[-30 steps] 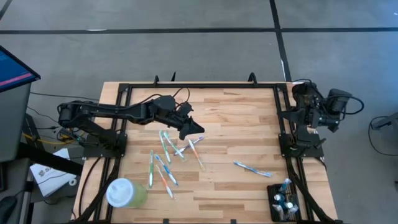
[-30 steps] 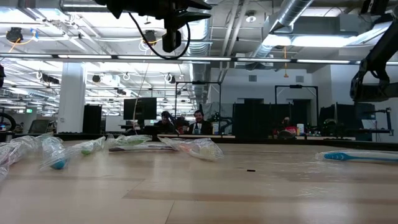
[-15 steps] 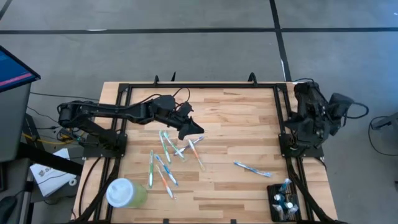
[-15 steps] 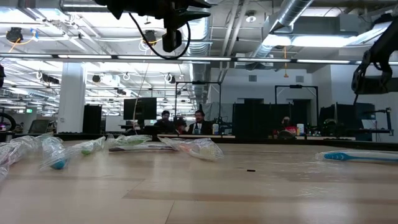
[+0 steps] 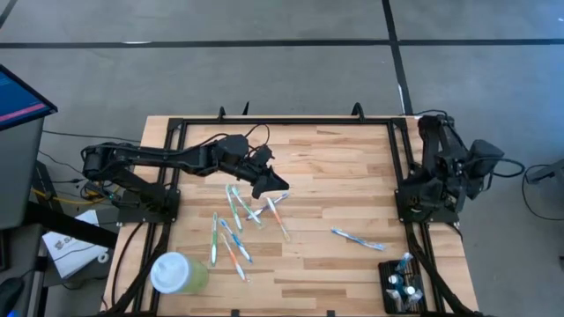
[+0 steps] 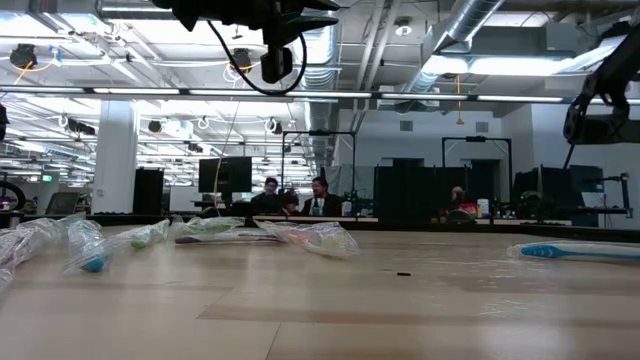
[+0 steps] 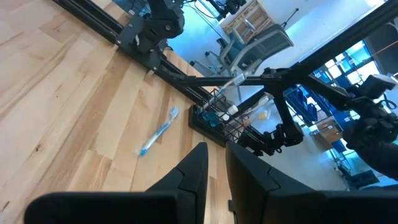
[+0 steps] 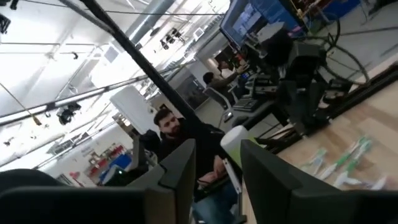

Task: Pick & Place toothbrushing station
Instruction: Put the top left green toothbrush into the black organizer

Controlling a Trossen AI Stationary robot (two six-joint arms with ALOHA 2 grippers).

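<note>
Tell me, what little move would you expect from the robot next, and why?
Probably the right arm keeps moving while the left hand stays still. It hovers above the table over the scattered pile, its fingers nearly together with nothing between them. The black toothbrushing station waits at the near right corner, while the right arm is already moving near its base.

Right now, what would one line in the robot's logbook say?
left fingers: above wrapped toothbrushes, holding nothing | right arm: folded at table's right edge | toothbrushing station: untouched, near right corner
</note>
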